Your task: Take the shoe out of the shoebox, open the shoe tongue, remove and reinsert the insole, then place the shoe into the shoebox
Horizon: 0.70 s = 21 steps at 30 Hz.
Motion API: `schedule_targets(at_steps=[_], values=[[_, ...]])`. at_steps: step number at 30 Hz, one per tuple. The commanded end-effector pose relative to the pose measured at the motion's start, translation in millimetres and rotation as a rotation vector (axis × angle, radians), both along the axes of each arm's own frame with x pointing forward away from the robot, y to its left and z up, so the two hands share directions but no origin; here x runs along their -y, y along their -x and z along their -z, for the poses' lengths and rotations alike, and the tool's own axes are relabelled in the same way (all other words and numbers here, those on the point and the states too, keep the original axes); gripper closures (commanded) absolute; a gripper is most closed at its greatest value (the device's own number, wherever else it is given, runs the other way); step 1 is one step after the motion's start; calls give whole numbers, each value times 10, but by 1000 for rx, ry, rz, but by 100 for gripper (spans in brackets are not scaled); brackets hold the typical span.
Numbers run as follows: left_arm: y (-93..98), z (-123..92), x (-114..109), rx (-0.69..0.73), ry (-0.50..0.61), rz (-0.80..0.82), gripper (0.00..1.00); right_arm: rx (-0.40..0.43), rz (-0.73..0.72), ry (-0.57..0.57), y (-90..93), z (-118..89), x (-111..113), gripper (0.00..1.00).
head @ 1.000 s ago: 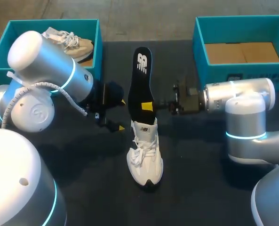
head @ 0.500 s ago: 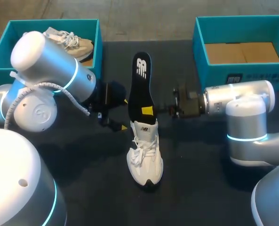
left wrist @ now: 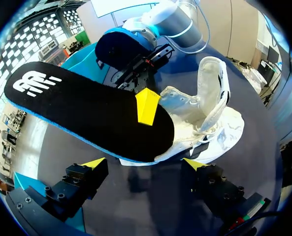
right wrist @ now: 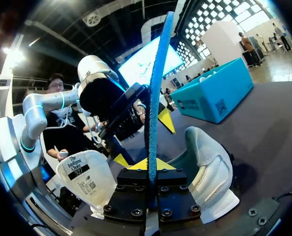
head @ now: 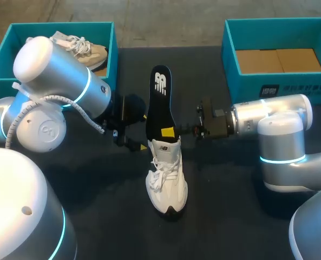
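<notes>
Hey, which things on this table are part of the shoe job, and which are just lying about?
In the job:
shoe
insole, its end in the shoe
right gripper, shut on the insole
left gripper, open beside the shoe
right box, no shoe in it, likely the shoe's

Lying about:
left box
beige shoe inside it

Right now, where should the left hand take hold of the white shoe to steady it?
Probably the laced forefoot of the white shoe, from above, pinching across its narrow width. The heel opening holds the insole, clamped in the right hand, and the tongue crowds the collar.
</notes>
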State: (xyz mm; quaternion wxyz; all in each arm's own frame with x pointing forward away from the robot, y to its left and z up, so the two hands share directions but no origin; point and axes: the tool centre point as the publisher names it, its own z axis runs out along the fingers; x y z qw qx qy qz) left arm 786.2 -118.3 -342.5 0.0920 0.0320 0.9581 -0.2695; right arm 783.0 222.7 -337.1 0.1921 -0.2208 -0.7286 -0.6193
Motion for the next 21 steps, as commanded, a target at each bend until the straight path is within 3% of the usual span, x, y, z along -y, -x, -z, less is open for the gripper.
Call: schedule_targets(at_steps=[1,8,10,11,21], values=[[12,6,-5,4,0,0,0,-6,-1,6,4,45,-46,100],[4,-1,4,2,-2,6,0,13,12,13,-11,-51,-2,100],[3,0,12,2,-2,7,0,20,13,14,-20,-72,5,78],[2,2,16,1,-2,8,0,26,15,16,-24,-85,8,77],[12,21,32,-1,-2,9,0,62,20,19,-64,-204,16,83]])
